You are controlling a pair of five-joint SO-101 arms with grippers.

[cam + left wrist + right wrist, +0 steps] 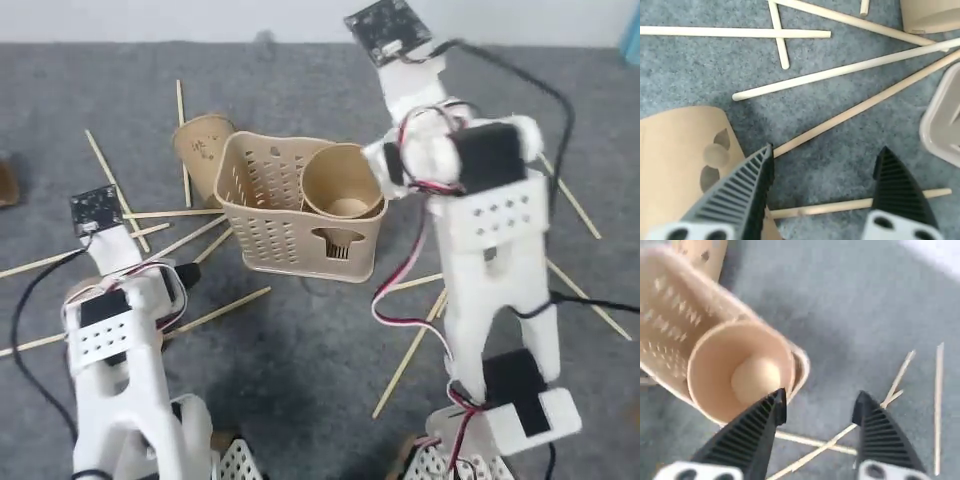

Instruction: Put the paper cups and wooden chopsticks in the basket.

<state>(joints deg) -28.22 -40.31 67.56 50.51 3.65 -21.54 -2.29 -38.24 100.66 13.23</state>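
In the basket point(270, 240), seen from above, you have one paper cup point(343, 182); a second cup point(200, 145) lies against its outside, chopsticks point(215, 312) around it. Left wrist: your left end effector point(825, 160) gapes over chopsticks near the basket. Right wrist: your right end effector point(820, 402) gapes beside the basket's paper cup.

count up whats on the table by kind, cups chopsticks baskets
paper cups: 4 (one in the basket, one beside it, one by the left gripper, one at the far left edge)
wooden chopsticks: about 12, some partly hidden
basket: 1
total: about 17
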